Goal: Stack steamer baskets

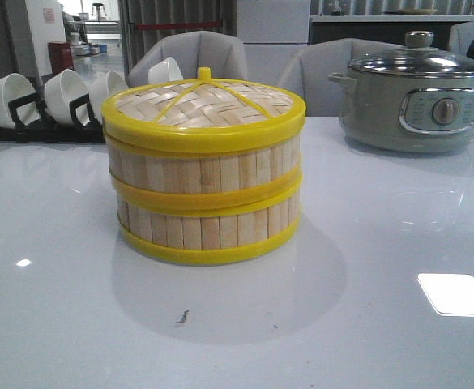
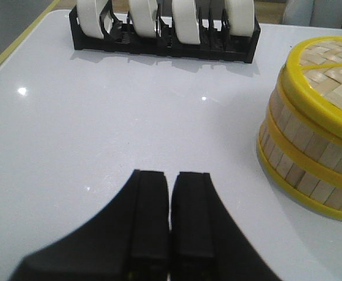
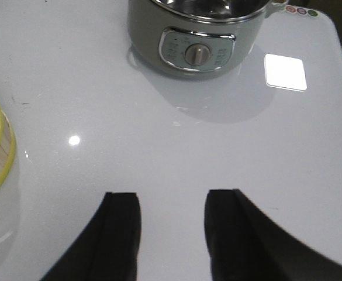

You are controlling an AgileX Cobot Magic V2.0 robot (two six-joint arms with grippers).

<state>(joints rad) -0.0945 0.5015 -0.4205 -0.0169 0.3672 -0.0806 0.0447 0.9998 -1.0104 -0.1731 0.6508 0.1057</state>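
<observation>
The left tool [image 2: 169,219] hovers over bare desk [image 2: 100,129] with its fingers pressed together, empty; the right tool [image 3: 171,228] stands apart, empty. Mid-desk, two yellow-rimmed wooden-slat steamer baskets [image 1: 204,198] sit stacked and lidded, so stacking looks finished.

Two steamer baskets [image 1: 203,203] are sitting stacked one on the other, mid-table [image 1: 366,324], with a lid [image 1: 203,108] resting on the upper one. A rack [image 1: 26,121] holding bowls [image 1: 66,93] is standing far left of the stack. A pot [image 1: 416,101] is sitting far right, well apart from the baskets.
</observation>
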